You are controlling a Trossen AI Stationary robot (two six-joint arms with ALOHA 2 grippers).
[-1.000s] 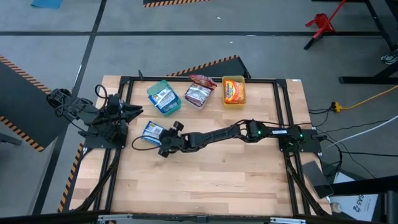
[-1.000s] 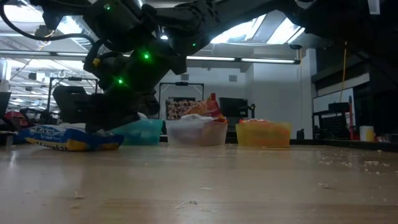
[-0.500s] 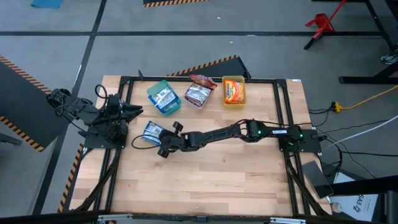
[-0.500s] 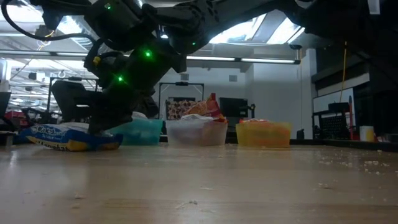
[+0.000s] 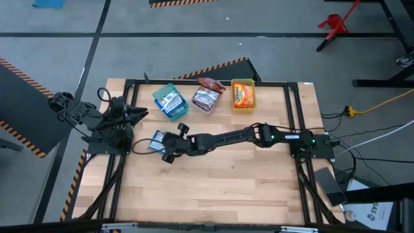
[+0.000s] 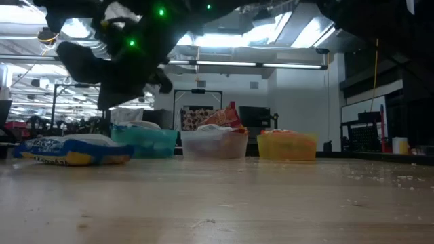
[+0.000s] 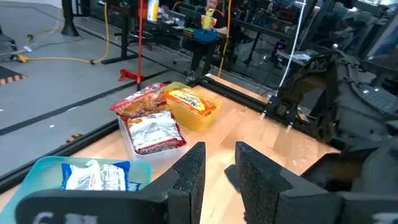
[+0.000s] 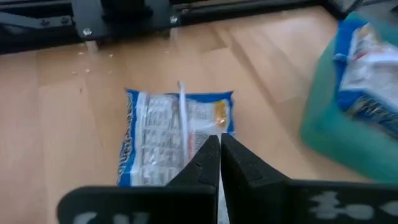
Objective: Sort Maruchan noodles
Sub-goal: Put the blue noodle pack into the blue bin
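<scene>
One blue noodle packet with a white label lies flat on the wood near the table's left side; it also shows in the low view and the right wrist view. My right gripper hangs shut just above its near end, raised clear of it in the low view. Another blue packet lies in the green bin, maroon packets in the clear bin, an orange one in the yellow bin. My left gripper waits open at the table's left edge.
The three bins stand in a row along the table's far edge; in the left wrist view the green bin, clear bin and yellow bin show. Black frame rails border the table. Bare wood spreads over the near half.
My right gripper has risen from table height at the blue packet and shifted a little toward the table's left edge. The packet has stayed lying flat on the wood, nudged slightly leftward.
</scene>
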